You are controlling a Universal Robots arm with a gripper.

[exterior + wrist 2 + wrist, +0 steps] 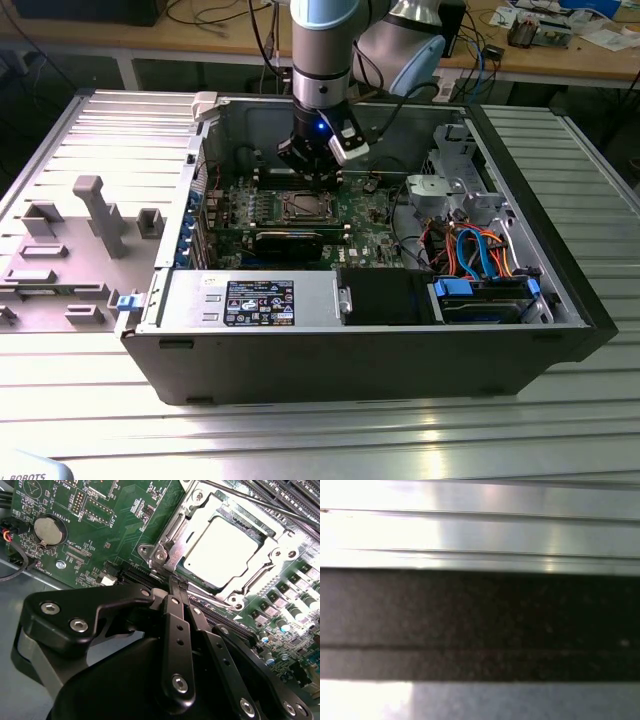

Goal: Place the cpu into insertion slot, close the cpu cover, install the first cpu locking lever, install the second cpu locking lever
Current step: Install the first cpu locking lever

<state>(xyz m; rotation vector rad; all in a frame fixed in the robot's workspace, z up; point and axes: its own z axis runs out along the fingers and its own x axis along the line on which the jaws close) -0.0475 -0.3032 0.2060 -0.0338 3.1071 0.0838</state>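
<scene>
Your jaws are pressed together, right beside the insertion slot (pixel 222 550). The cpu (pixel 223 551) sits inside it, under the cpu cover (pixel 170 535). The thin metal bends easily; push gently.

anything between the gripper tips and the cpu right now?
In the second wrist view, the gripper meets the cpu cover at its corner; that frame's edge lies between it and the cpu.

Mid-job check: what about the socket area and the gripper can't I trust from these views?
- The cpu cover over the cpu: whether its levers are latched is unclear in the second wrist view; glare washes out the metal.
- The gripper: its fingertips merge at the socket edge, so contact is uncertain.
- Exterior view: the gripper hides the socket's far edge.
</scene>
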